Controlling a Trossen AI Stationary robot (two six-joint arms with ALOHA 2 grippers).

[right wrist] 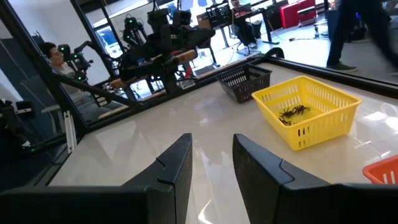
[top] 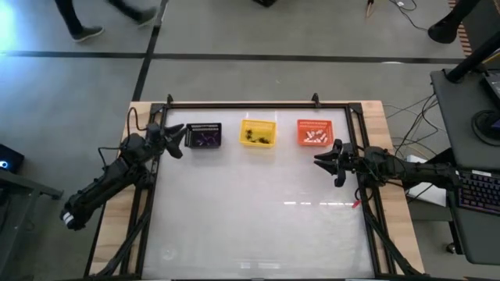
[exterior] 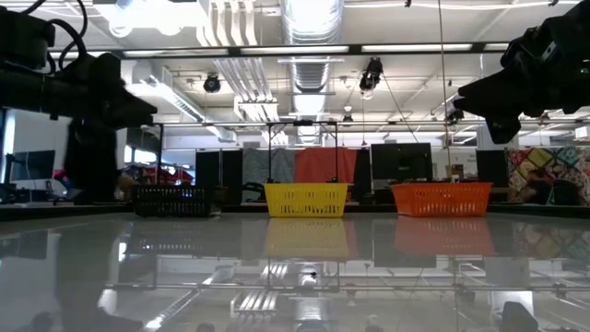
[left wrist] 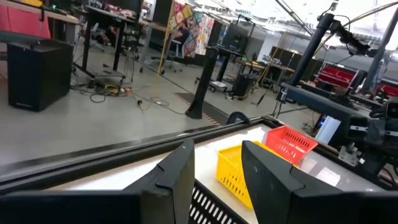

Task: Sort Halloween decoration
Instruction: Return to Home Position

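Observation:
Three baskets stand in a row at the table's far side. The black basket (top: 205,136) holds purple trinkets (top: 206,140). Black trinkets (right wrist: 292,114) lie in the yellow basket (top: 258,133), and white ones (top: 316,138) in the orange basket (top: 315,133). My left gripper (top: 180,140) hovers level at the left edge, just left of the black basket. It is open, with nothing between its fingers (left wrist: 177,171). My right gripper (top: 319,160) hovers level at the right edge, just nearer than the orange basket, open and empty too.
A black rail frame (top: 242,104) runs around the glossy white tabletop (top: 258,211), whose middle and near part is bare. A desk with a keyboard (top: 478,191) stands to the right of the table. A person's legs (top: 78,19) show on the floor beyond the far edge.

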